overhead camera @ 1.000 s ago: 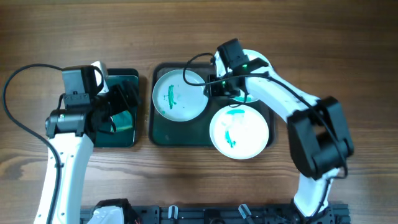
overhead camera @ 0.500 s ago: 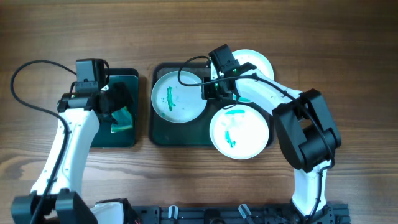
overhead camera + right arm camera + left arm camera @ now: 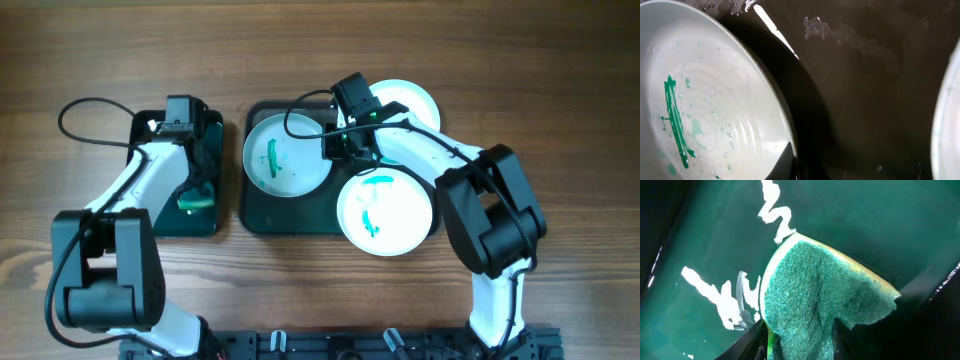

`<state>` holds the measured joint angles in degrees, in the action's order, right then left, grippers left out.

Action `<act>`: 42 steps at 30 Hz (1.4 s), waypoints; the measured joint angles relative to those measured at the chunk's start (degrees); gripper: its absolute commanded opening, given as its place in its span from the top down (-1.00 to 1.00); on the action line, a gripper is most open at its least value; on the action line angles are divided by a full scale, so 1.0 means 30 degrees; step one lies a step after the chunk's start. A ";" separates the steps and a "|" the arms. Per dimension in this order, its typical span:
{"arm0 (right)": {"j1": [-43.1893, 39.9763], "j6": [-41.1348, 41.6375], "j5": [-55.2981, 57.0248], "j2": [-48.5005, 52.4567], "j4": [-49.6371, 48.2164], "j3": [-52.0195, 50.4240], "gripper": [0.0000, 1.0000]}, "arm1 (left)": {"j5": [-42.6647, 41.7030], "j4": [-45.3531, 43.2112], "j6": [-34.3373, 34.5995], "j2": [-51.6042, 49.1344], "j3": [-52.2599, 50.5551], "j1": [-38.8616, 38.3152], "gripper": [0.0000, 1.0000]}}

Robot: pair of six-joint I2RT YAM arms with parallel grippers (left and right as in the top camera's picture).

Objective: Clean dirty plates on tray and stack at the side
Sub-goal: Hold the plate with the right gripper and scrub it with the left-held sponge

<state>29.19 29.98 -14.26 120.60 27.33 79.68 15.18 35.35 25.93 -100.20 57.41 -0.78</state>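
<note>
Three white plates carry teal smears. The left plate (image 3: 285, 158) lies in the dark tray (image 3: 268, 216); a second plate (image 3: 386, 212) overhangs the tray's front right corner, and my right arm partly covers a third plate (image 3: 412, 98) at the back right. My right gripper (image 3: 340, 148) is shut on the left plate's right rim, with one finger (image 3: 787, 160) lying on the plate's (image 3: 705, 115) inner edge. My left gripper (image 3: 200, 180) reaches down into the small black tray (image 3: 160, 222). Its jaws (image 3: 797, 332) pinch a green sponge (image 3: 825, 285), which creases between them.
Wet film and white reflections cover the small tray's floor (image 3: 700, 240) around the sponge (image 3: 195, 198). A cable loops from the left arm (image 3: 85, 105) over the wooden table (image 3: 560, 80). A black rail runs along the table's front edge (image 3: 330, 345).
My left arm lowered its gripper into the small tray, and its jaws closed in on the sponge. My right gripper shifted slightly left and shut on the left plate's rim.
</note>
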 measured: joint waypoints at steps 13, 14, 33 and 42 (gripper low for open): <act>0.0007 0.0000 -0.0022 0.0000 -0.0087 0.0000 0.91 | -0.2535 0.6288 -0.1027 0.3235 0.5282 -0.0240 0.92; 0.0007 0.0000 -0.0080 0.0000 -0.0087 0.0000 0.91 | -0.3279 0.6360 -0.1115 0.3927 0.5537 -0.0393 0.92; -0.0546 -0.0146 -0.1501 0.0087 0.0437 0.0000 0.92 | -0.6084 0.0321 0.0510 -0.4204 0.5559 -0.5377 0.92; -0.0823 -0.0226 -0.1530 0.0087 0.0517 0.0000 0.91 | -1.2305 -0.1479 -0.1858 -0.5442 0.5982 -0.5945 0.92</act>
<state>26.72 29.30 -18.85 120.86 28.88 79.68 -21.74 30.92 20.36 -116.53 75.35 -18.61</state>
